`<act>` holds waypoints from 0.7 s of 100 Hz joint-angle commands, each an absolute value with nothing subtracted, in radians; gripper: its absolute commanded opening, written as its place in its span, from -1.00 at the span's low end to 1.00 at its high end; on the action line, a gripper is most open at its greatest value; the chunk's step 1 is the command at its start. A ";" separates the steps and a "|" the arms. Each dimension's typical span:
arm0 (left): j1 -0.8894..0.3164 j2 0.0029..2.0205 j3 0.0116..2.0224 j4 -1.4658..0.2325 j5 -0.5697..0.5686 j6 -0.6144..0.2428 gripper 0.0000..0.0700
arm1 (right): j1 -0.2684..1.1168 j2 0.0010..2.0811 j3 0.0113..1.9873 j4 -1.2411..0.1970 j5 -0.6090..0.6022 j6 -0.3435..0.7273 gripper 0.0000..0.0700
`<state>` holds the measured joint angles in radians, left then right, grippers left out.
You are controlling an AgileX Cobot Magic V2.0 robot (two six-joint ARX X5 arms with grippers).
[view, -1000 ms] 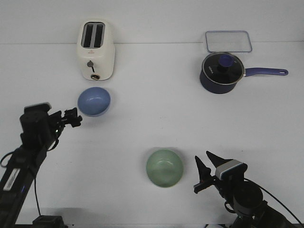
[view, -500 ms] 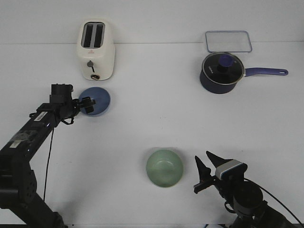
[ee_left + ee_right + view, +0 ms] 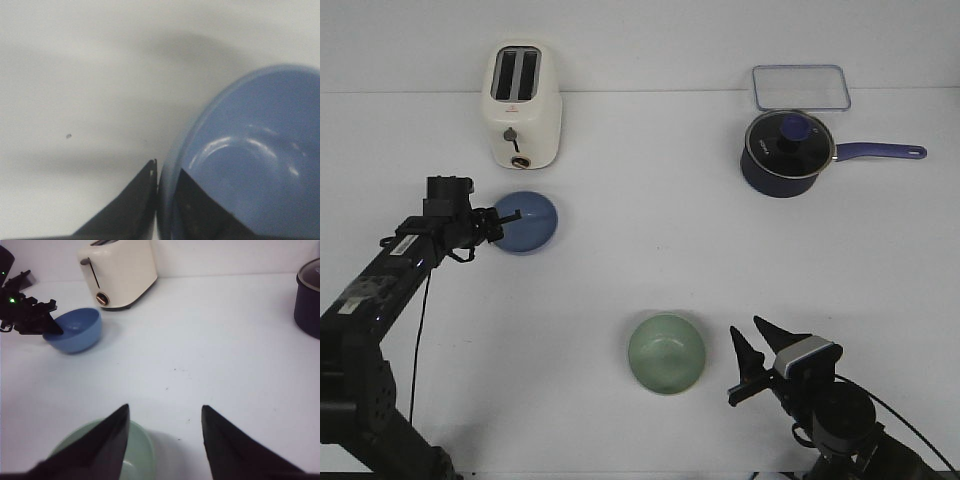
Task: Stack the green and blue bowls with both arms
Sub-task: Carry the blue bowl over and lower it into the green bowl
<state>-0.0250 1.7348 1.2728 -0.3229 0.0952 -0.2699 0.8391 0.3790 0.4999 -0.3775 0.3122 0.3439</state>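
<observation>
1. Front view: the blue bowl [image 3: 527,222] is sitting on the white tabletop [image 3: 640,260] at left centre of the frame, just below the toaster [image 3: 521,105]. The left gripper [image 3: 504,222] is pinching its left rim. The green bowl [image 3: 666,354] is resting low in the frame, near centre, with the right gripper [image 3: 748,370] just to its right, fingers spread wide and not touching it.
2. Left wrist view: the two fingers [image 3: 132,210] are standing narrow, one on each side of the blue bowl's [image 3: 250,160] rim.
3. Right wrist view: the wide-spread fingers [image 3: 97,450] are framing the green bowl's [image 3: 127,462] edge at lower left; the blue bowl [image 3: 75,330] is lying at upper left, beneath the toaster [image 3: 120,271].
</observation>
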 commanded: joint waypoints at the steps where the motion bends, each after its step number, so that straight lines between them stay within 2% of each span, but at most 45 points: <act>1: -0.049 1.648 1.298 -0.321 0.118 -0.239 -0.97 | 0.849 0.381 0.504 -0.368 0.315 0.336 -0.16; 12: -0.108 1.514 1.298 -0.362 0.142 -0.208 -0.97 | 0.849 0.381 0.504 -0.368 0.316 0.335 -0.16; 25: -0.231 1.383 1.274 -0.417 0.166 -0.197 -0.97 | 0.849 0.381 0.504 -0.368 0.315 0.330 -0.16; 50: -0.577 1.279 1.079 -0.340 0.180 -0.339 -0.97 | 0.849 0.381 0.504 -0.374 0.315 0.304 -0.16; 70: -0.782 1.327 0.990 -0.231 0.093 -0.414 -0.97 | 0.849 0.381 0.504 -0.379 0.315 0.290 -0.16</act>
